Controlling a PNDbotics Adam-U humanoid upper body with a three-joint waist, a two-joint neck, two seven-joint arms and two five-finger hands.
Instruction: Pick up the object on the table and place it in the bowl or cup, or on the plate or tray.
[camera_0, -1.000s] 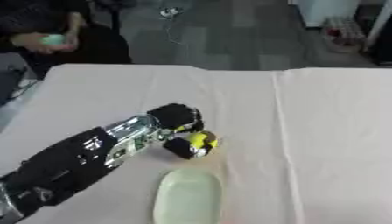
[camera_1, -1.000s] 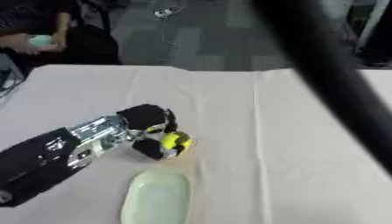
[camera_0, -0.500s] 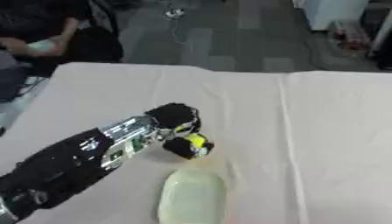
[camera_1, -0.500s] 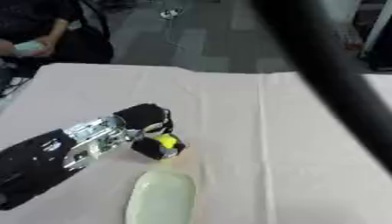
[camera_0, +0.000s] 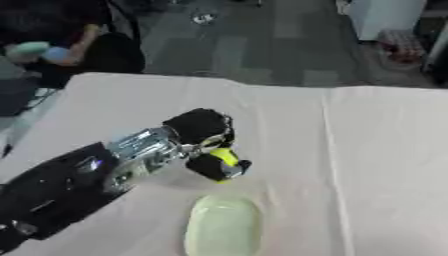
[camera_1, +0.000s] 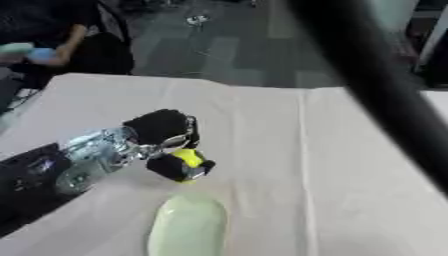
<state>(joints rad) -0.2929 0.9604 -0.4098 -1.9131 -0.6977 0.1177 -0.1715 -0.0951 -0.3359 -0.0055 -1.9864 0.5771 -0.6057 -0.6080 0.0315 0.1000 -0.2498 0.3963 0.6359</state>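
So my left hand (camera_0: 203, 131) had its fingers curled round the small yellow object (camera_0: 225, 157), holding it well above the counter (camera_0: 367, 150), right behind the far end of the pale green tray (camera_0: 222, 230). Couldn't make out what the object really was, just a bright yellow bit with dark and greyish parts poking out of my grip. My guess was light and rigid, some small hard toy kind of thing, probably smooth enough to slip if I pinched it only at the tip, so wrapping round its middle seemed the safer hold.

My right hand wasn't showing anywhere I could pick out, just a dark blurry bar across the right eye view.

Compared to a second ago, not much had changed. Same clamp on the yellow thing, same spot by the tray's far end, maybe a hair closer to it. Still not over the tray.
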